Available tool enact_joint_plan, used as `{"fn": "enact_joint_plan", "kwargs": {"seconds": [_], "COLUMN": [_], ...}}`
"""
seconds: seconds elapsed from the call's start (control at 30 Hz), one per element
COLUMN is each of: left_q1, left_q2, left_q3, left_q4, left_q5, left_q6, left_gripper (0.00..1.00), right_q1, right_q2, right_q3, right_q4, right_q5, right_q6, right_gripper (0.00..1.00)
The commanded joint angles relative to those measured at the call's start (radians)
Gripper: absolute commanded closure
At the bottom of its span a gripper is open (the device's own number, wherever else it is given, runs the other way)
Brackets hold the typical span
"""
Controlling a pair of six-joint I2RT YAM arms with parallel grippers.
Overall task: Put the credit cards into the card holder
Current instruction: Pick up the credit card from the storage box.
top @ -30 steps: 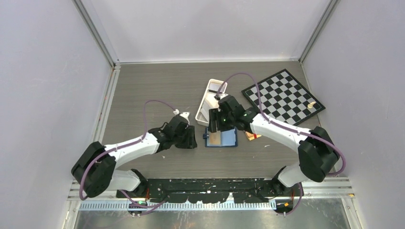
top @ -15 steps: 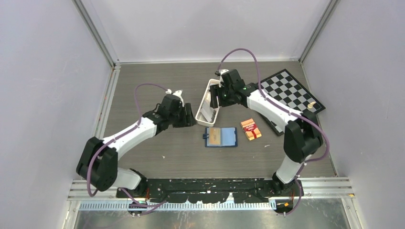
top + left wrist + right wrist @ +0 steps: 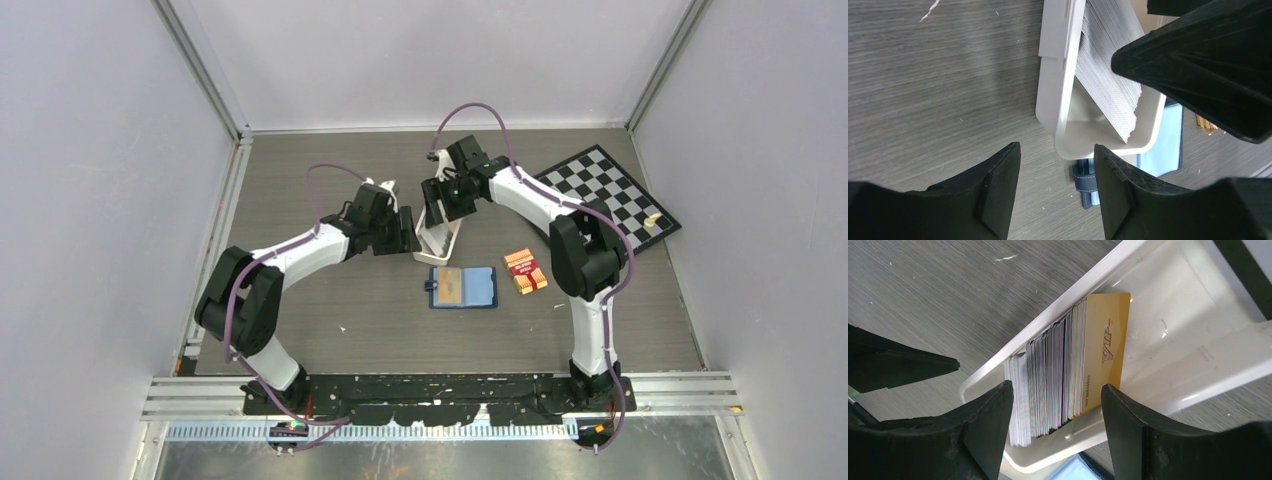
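Observation:
A stack of several credit cards (image 3: 1048,385) stands on edge in a long white tray (image 3: 1178,315), with a gold VIP card (image 3: 1105,347) at its front. My right gripper (image 3: 1057,432) is open and straddles the stack without touching it; it hovers over the tray in the top view (image 3: 440,198). My left gripper (image 3: 1057,192) is open and empty, at the tray's (image 3: 1055,75) near left corner, beside the cards (image 3: 1108,75). The navy card holder (image 3: 463,287) lies open in front of the tray, with a tan card in its left half.
A red-orange banded pack (image 3: 525,270) lies right of the card holder. A chessboard (image 3: 600,200) with a small pale piece on it sits at the back right. The two grippers are close together at the tray (image 3: 432,247).
My right gripper moved from above the card holder back to the tray and now hangs over the card stack. My left gripper moved forward up to the tray's side.

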Motion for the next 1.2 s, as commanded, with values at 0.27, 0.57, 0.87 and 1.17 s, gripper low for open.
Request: {"fn": "enact_joint_plan", "kwargs": {"seconds": [0.27,0.57,0.87,1.17], "left_q1": [0.003,0.003,0.003,0.003], "left_q2": [0.1,0.108,0.105,0.1], "left_q3": [0.084,0.089,0.107,0.116], "left_q4": [0.05,0.029,-0.021,-0.048], "left_q5": [-0.024,-0.056,-0.082,-0.11], "left_q6": [0.051,0.077,0.115,0.144], "left_gripper": [0.53,0.82,0.97,1.0], "right_q1": [-0.015,-0.014,-0.015,-0.016], "right_q2": [0.084,0.079,0.045,0.04], "right_q3": [0.09,0.09,0.079,0.082], "right_q4": [-0.05,-0.06,-0.052,-0.049], "right_q5": [-0.187,-0.23,-0.236,-0.231], "right_q6": [-0.031,-0.009,0.011,0.024], "right_gripper": [0.3,0.46,0.64,0.82]}}
